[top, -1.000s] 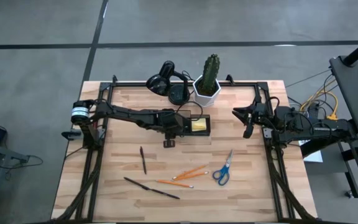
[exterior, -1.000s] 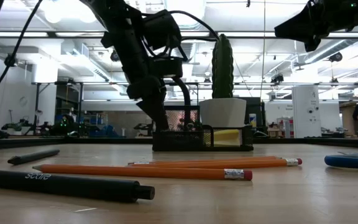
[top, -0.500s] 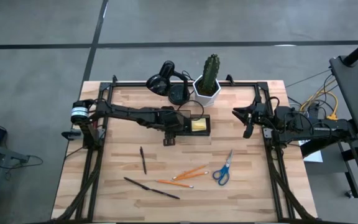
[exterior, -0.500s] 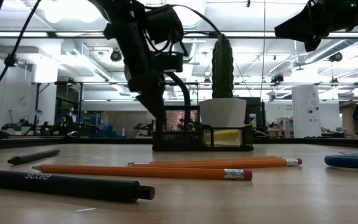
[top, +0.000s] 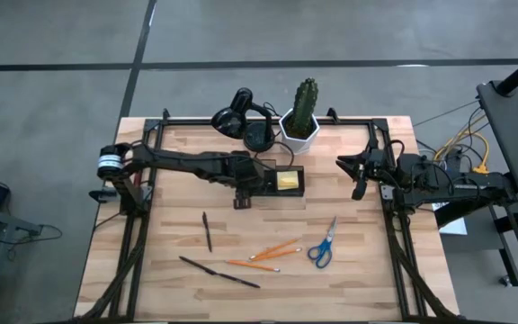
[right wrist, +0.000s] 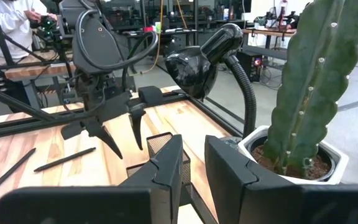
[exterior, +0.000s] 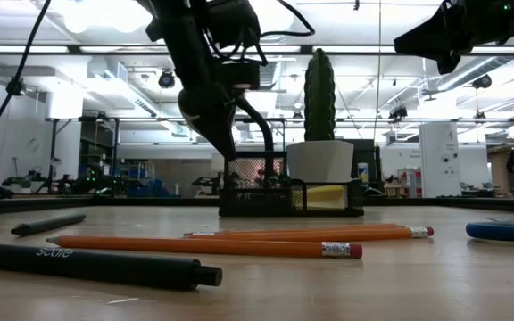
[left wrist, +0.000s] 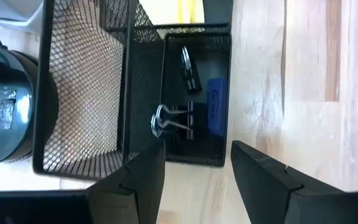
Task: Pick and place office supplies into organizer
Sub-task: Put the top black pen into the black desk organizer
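Note:
The black mesh organizer [top: 277,180] stands at the table's far middle, with a yellow sticky pad [top: 287,181] in its right compartment. Small dark clips [left wrist: 174,121] and a blue piece [left wrist: 215,106] lie on the floor of its left compartment. My left gripper [left wrist: 197,167] hangs open just above that left end [exterior: 219,134], slanting down and holding nothing. Blue-handled scissors [top: 324,243], three orange pencils [top: 272,249] and three dark pens [top: 207,231] lie flat on the near half of the table. My right gripper [top: 360,175] waits raised at the right side, its fingers [right wrist: 166,163] a narrow gap apart.
A black desk lamp [top: 241,117] and a cactus in a white pot [top: 301,126] stand right behind the organizer. Dark frame rails [top: 138,234] run along the table's left and right sides. Bare wood lies between the organizer and the pencils.
My left gripper has risen out of the organizer's left compartment and now hangs clear above its rim. The organizer and the things on the table have stayed where they were.

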`<state>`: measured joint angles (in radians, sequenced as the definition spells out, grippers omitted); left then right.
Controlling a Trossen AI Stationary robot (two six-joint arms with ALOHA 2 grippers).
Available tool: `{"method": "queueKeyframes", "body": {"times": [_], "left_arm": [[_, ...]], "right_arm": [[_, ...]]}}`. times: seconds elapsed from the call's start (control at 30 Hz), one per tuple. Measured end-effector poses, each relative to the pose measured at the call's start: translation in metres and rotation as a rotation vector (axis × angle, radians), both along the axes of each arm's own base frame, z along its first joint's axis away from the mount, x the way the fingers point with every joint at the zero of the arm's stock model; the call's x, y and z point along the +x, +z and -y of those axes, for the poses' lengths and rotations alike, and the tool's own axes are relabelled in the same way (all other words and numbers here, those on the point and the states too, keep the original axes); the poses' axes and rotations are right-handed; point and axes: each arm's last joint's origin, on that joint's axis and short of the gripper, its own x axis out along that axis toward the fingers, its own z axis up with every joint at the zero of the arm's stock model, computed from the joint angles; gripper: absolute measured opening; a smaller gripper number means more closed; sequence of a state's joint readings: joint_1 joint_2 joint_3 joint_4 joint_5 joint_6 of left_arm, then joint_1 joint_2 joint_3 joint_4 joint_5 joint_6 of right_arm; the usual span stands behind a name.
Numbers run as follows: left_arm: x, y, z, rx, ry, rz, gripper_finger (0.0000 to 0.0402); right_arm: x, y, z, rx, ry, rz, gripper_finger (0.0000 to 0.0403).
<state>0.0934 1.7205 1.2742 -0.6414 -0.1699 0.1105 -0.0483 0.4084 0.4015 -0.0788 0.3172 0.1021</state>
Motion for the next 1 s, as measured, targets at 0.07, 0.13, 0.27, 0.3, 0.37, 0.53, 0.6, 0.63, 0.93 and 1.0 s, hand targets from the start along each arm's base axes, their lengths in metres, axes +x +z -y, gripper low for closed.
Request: {"method": "queueKeyframes", "body": {"times": [0.07, 0.13, 0.27, 0.3, 0.37, 0.53, 0.6, 0.63, 0.93, 1.0], "left_arm": [[-0.001, 0.002, 0.001, 0.000, -0.002, -0.002, 0.0167], [-0.003, 0.004, 0.002, -0.002, -0.005, -0.006, 0.0167], [-0.010, 0.008, 0.009, -0.027, -0.030, -0.048, 0.0167], [-0.012, 0.008, 0.011, -0.039, -0.043, -0.060, 0.0167], [-0.017, 0.011, 0.016, -0.079, -0.070, -0.079, 0.0167], [-0.028, 0.018, 0.029, -0.140, -0.110, -0.120, 0.0167], [-0.031, 0.019, 0.032, -0.158, -0.083, -0.135, 0.0167], [-0.034, 0.021, 0.034, -0.172, -0.055, -0.141, 0.0167], [-0.047, 0.019, 0.036, -0.447, 0.687, -0.152, 0.0166], [-0.049, 0.017, 0.038, -0.528, 0.786, -0.173, 0.0166]], "right_arm": [[0.000, 0.000, 0.000, 0.000, 0.000, 0.000, 0.0057], [0.000, 0.000, 0.000, 0.000, 0.000, 0.000, 0.0057], [0.000, 0.000, 0.000, 0.000, 0.000, 0.000, 0.0057], [0.000, 0.000, 0.000, 0.000, 0.000, 0.000, 0.0057], [0.000, 0.000, 0.000, -0.001, 0.000, -0.001, 0.0057], [0.000, -0.001, 0.000, -0.004, 0.000, -0.010, 0.0057], [0.000, -0.002, 0.000, -0.002, 0.000, -0.020, 0.0057], [0.000, -0.002, 0.000, -0.002, 0.000, -0.022, 0.0057], [0.000, -0.002, 0.000, 0.001, 0.000, -0.022, 0.0057], [0.000, -0.002, 0.000, 0.001, 0.000, -0.022, 0.0057]]}}
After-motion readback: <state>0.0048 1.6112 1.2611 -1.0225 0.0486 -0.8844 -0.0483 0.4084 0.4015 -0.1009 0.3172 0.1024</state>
